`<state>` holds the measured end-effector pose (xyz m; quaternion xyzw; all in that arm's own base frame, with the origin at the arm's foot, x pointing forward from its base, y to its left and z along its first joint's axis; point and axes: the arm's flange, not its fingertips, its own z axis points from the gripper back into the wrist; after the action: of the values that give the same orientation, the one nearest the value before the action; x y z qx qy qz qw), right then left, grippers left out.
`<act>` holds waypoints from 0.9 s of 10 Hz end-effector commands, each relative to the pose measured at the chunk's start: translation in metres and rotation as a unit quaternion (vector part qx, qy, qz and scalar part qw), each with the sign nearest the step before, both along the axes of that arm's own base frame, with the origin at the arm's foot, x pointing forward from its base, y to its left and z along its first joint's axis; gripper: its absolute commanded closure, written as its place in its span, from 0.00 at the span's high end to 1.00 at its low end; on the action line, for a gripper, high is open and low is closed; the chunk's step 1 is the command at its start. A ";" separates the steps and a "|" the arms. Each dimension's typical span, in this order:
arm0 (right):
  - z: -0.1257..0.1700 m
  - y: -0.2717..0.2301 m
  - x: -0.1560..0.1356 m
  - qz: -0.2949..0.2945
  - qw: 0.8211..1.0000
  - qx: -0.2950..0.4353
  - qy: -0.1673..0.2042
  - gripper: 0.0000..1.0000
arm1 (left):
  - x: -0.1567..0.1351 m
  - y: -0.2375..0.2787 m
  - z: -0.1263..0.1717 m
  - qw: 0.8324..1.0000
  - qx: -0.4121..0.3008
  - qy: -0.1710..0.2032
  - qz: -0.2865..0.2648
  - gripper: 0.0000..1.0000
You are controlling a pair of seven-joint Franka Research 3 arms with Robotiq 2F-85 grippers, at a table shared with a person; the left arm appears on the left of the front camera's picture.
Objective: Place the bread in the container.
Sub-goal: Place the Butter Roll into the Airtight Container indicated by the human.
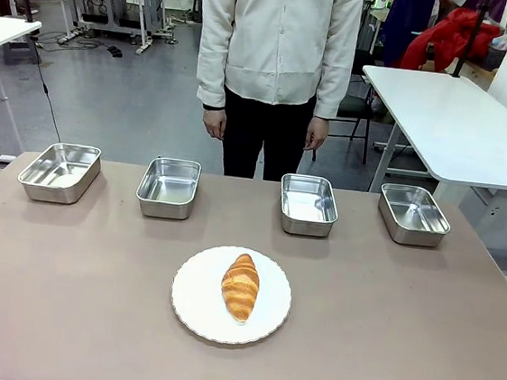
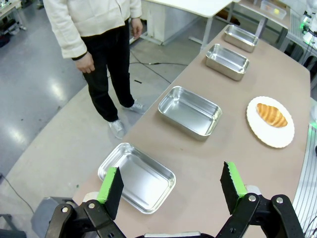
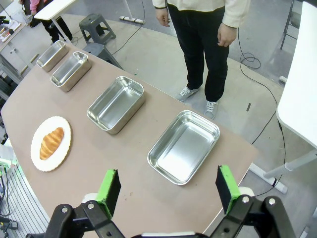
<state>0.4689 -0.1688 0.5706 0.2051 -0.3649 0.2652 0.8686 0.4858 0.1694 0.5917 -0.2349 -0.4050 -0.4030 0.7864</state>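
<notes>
Four of a kind stand in a row along the far side of the bench (image 1: 59,315), well apart from one another: the leftmost pan (image 1: 59,171), the second pan (image 1: 168,186), the third pan (image 1: 308,204) and the rightmost pan (image 1: 413,214), all shiny steel with rolled rims.

The croissant (image 1: 240,286) lies on a white plate (image 1: 192,297) near the middle of the bench. It is on the robot's side of the row, roughly in line with the gap between the second and third pans, and its length points toward the row.

The left hand (image 2: 172,183) hangs above the bench close to the leftmost pan, released, its green pads spread wide with nothing between them. The right hand (image 3: 168,188) hangs likewise near the rightmost pan, also released and grasping nothing.

Behind the row a person (image 1: 277,56) stands facing the bench, arms hanging down at the sides.
</notes>
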 end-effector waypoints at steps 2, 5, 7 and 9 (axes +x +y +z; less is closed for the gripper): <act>0.000 0.001 0.000 0.003 1.000 0.005 -0.004 1.00 | 0.000 -0.001 0.001 1.000 -0.002 -0.002 -0.001 1.00; 0.000 0.001 0.000 0.003 1.000 0.005 -0.004 1.00 | 0.000 -0.001 0.001 1.000 -0.002 -0.002 -0.001 1.00; 0.000 0.001 0.000 0.003 1.000 0.005 -0.004 1.00 | 0.000 -0.001 0.001 1.000 -0.002 -0.002 -0.001 1.00; 0.000 0.001 0.000 0.003 1.000 0.005 -0.004 1.00 | 0.000 -0.001 0.001 1.000 -0.002 -0.002 -0.001 1.00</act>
<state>0.4689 -0.1688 0.5706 0.2051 -0.3649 0.2652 0.8686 0.4858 0.1694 0.5917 -0.2349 -0.4050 -0.4030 0.7863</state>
